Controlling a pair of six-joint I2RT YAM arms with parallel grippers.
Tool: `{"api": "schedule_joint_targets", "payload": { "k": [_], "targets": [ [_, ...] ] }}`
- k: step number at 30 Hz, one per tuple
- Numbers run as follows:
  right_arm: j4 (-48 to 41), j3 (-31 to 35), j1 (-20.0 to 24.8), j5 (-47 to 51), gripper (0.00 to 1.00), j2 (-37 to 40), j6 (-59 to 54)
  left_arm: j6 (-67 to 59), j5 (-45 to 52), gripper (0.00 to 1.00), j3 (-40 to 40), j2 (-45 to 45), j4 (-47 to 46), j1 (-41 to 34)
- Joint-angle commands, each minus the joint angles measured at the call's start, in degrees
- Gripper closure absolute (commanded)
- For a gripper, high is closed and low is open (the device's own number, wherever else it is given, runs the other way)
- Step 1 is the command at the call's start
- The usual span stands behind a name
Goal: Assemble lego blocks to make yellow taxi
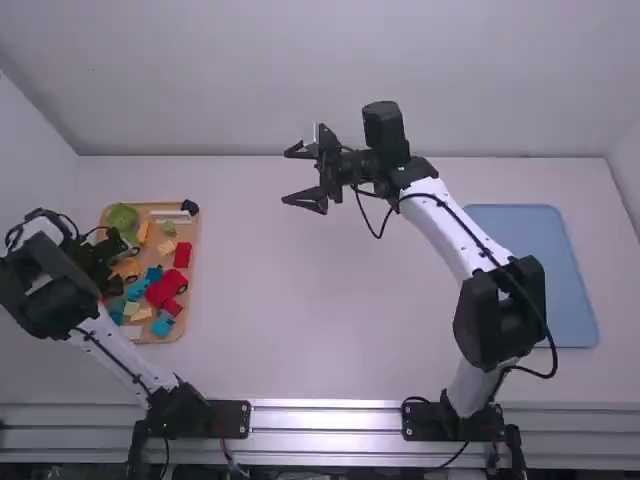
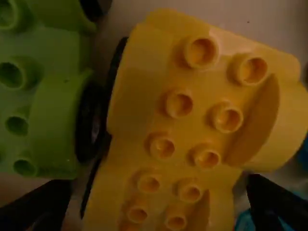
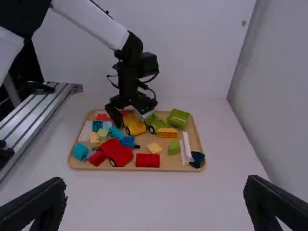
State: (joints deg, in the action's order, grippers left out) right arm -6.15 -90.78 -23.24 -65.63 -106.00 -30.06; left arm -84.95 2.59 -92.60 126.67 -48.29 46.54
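Observation:
At the tray's left part, my left gripper [image 1: 121,266] is down over the yellow car base [image 1: 129,269]. In the left wrist view the yellow car base [image 2: 187,125] lies between the spread fingers of the left gripper [image 2: 156,197], a green car base [image 2: 43,101] beside it. Whether the fingers touch the yellow base I cannot tell. My right gripper [image 1: 290,175] is open above the far middle of the table, holding nothing; in its own wrist view the gripper [image 3: 156,187] has wide-apart fingers. An orange-yellow brick [image 3: 167,133] and a pale yellow brick [image 3: 154,147] lie in the tray.
The wooden tray [image 3: 130,168] also holds a red car base [image 3: 117,152], a red brick [image 3: 147,160], a white piece [image 3: 186,148], and several blue and green blocks. A dark blue piece [image 3: 197,159] sits at its corner. A blue tray [image 1: 535,270] lies at the table's right.

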Motion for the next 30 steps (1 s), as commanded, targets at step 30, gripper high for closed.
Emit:
{"api": "schedule_joint_targets", "payload": {
  "k": [30],
  "targets": [
    [-0.26,-1.81,-0.39,-0.52,0.01,-0.46,0.28,-1.86,-4.44,0.39,0.26,0.83,-1.75,-2.29]
  ]
}}
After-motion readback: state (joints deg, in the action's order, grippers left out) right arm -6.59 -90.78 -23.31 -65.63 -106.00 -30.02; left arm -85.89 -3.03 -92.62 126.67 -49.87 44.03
